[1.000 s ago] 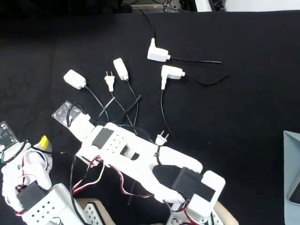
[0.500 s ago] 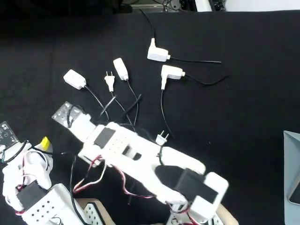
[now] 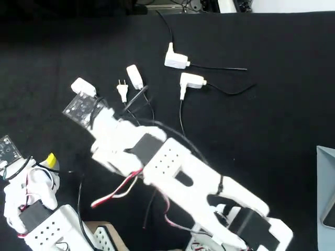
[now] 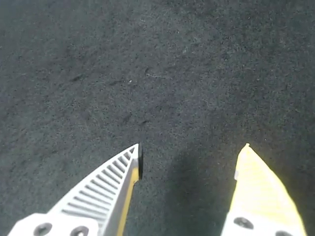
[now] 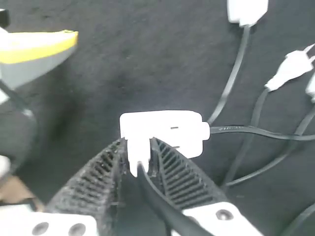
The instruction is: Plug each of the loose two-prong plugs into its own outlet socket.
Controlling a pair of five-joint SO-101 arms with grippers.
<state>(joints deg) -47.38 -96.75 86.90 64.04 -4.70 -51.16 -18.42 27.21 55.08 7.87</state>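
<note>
The right gripper [image 5: 137,145] has moved up a little at the centre left of the high view, and it took the plug [image 5: 138,161] along. It pinches that plug tight. The plug now sits in the side of a white socket [image 5: 170,129]. The 2 prongs are in. I think this is the carry-away step for plug 3.

Another plug [image 3: 122,90] lies loose just to the right, not done yet. The left gripper [image 4: 192,147] is spread wide at the lower left, holding nothing.

Cords [image 3: 142,95] crowd the spot beside the socket, so room is tight there. The right half of the table [image 3: 272,136] has lots of room, up to a grey box [image 3: 327,193] at the right edge.
</note>
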